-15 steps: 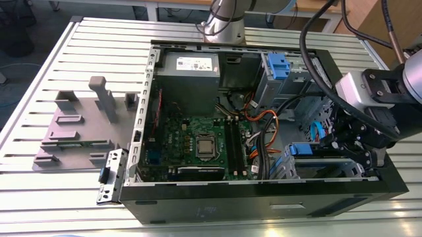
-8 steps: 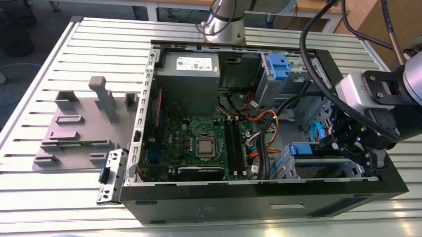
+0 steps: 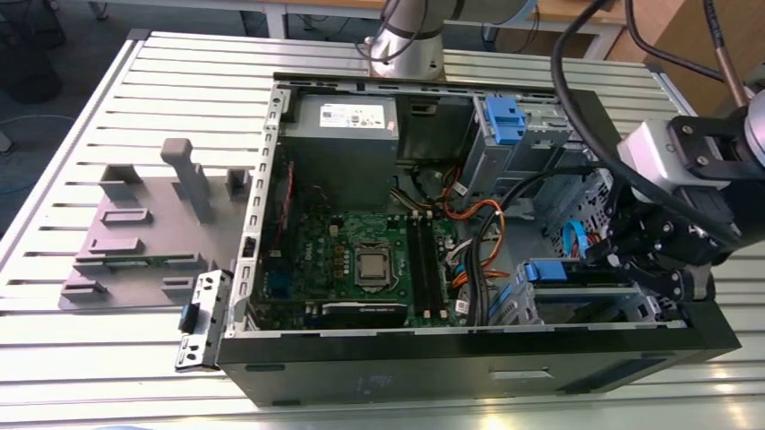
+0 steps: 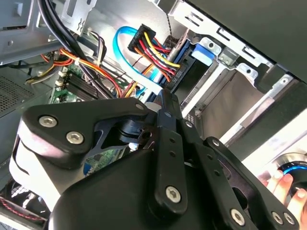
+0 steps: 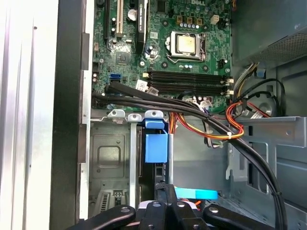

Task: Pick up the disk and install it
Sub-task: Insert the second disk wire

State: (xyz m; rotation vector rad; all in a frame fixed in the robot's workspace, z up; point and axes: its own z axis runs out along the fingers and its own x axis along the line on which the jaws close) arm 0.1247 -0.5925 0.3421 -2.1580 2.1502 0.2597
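Disk [image 5: 154, 168] is seen edge-on in the first wrist view, set upright in the drive cage [image 5: 112, 158] of the open computer case [image 3: 478, 367], with its blue plastic rail end showing above a dark, narrow edge. In the exterior view the disk [image 3: 553, 271] is found at the corner of the case towards the exterior view's right. It is judged to be stiff and dense for its size, sensitive to knocks, and smooth enough on its metal faces to slip. A hold across the two flat faces, clear of the connector end, is judged safest.

The gripper [image 5: 164, 190] is placed directly at the disk's exposed edge. It is not clamped on the disk but merely beside it.

The cage is made of folded bare sheet metal with punched tabs. Close beside it, black cables [image 5: 192, 108] are routed across the green motherboard and a glossy light blue cable [image 4: 120, 43] forms a loop. The case is finished in matt black and is laid on a table [image 3: 179, 90] of ribbed aluminium slats. A person's fingers [image 4: 282, 184] are seen near the gripper in the second wrist view.
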